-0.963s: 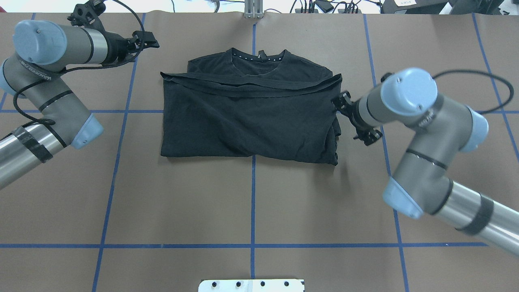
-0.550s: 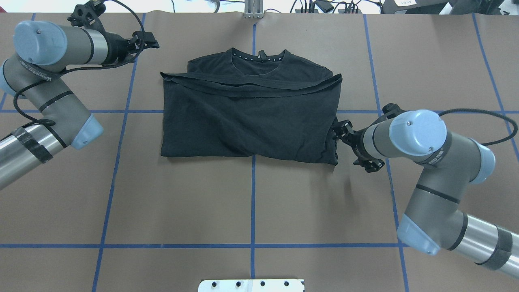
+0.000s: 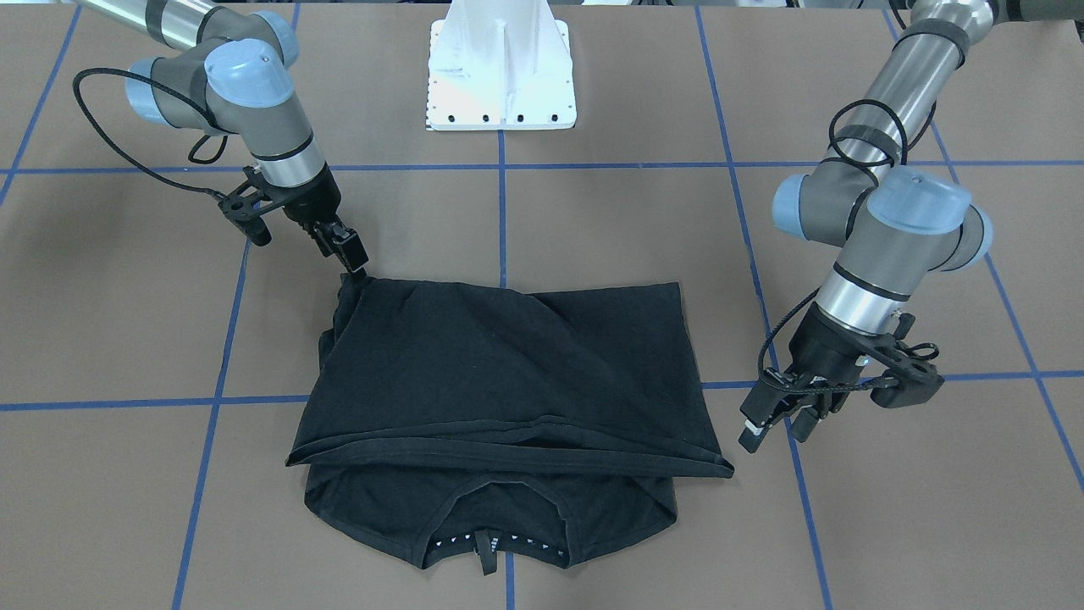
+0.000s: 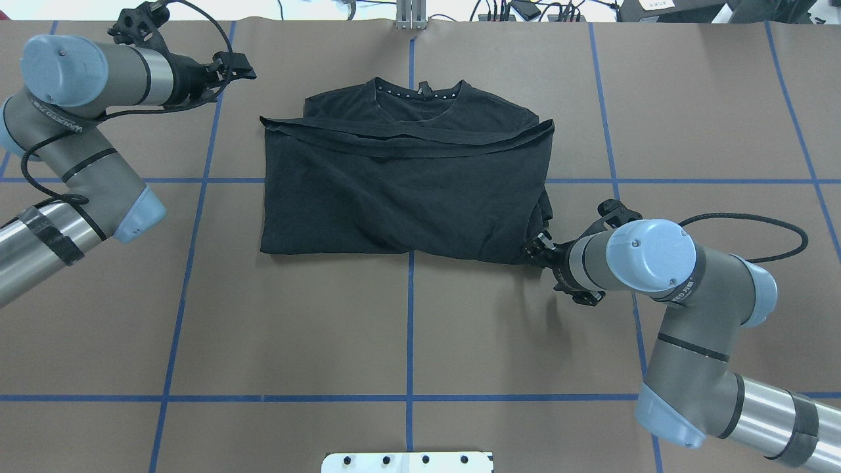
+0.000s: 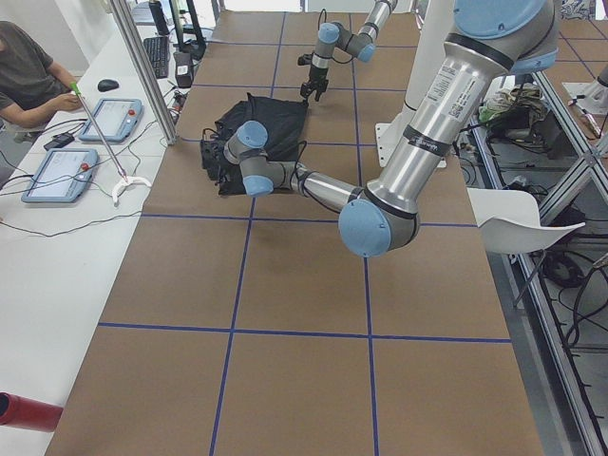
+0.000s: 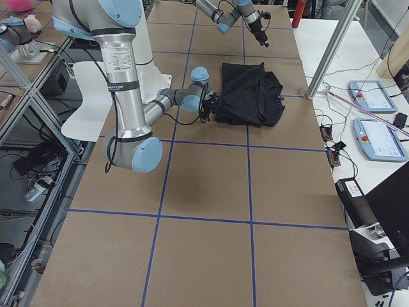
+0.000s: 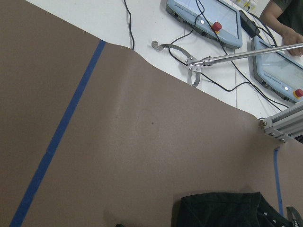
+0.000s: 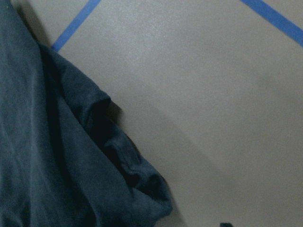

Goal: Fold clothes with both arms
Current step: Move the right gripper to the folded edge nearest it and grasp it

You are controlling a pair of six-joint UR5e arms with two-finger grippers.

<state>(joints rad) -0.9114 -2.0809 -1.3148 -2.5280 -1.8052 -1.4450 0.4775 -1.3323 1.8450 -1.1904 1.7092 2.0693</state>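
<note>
Lying folded once, the shirt needs more folds. The right gripper meets its near right corner, but whether the jaws grip it is unclear. The left gripper waits far left, jaws apart.

Brown paper is covering most of the view, with a blue tape line running diagonally towards the lower left corner. At the bottom edge, part of a black T-shirt is lying on the paper. A shorter blue tape strip is running down from an aluminium profile at the right edge. Beyond the paper, on a white tabletop, a teach pendant and a second pendant, each with a red button, are lying among black cables. A metal rod ending in a curved claw is lying across them. A person's arm is showing in the top right corner.
</note>
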